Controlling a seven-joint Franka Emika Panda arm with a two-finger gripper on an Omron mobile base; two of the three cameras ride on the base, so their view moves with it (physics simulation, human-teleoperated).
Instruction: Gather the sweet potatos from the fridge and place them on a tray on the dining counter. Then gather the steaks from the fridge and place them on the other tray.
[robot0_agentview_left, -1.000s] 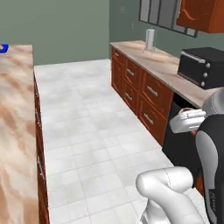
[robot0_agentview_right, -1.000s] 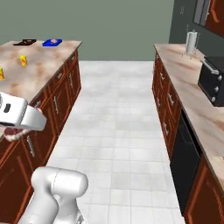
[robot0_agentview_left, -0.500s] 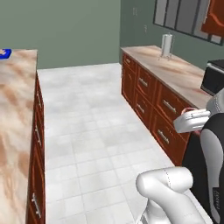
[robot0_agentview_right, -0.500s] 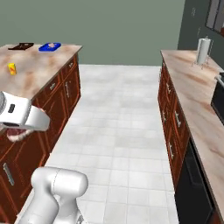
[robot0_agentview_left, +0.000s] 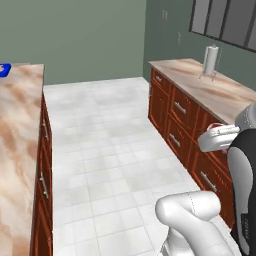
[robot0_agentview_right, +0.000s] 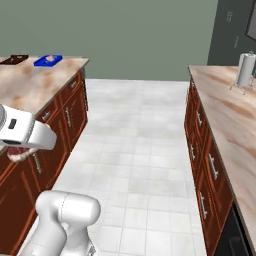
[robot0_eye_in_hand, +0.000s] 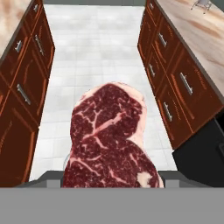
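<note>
The pincer (robot0_eye_in_hand: 111, 181) is gripping a steak (robot0_eye_in_hand: 109, 140), carrying it down the kitchen aisle. Next, it is needing to reach the brown tray (robot0_agentview_right: 48, 60) on the dining tabletop (robot0_agentview_right: 30, 85), far ahead left.

A dark red steak (robot0_eye_in_hand: 111, 140) with pale marbling is sitting in the gripper (robot0_eye_in_hand: 111, 181), above the tiled aisle. The blue tray (robot0_agentview_right: 48, 60) and brown tray (robot0_agentview_right: 14, 59) are lying side by side on the dining counter (robot0_agentview_right: 30, 87), a pinkish piece resting in the blue one.
</note>
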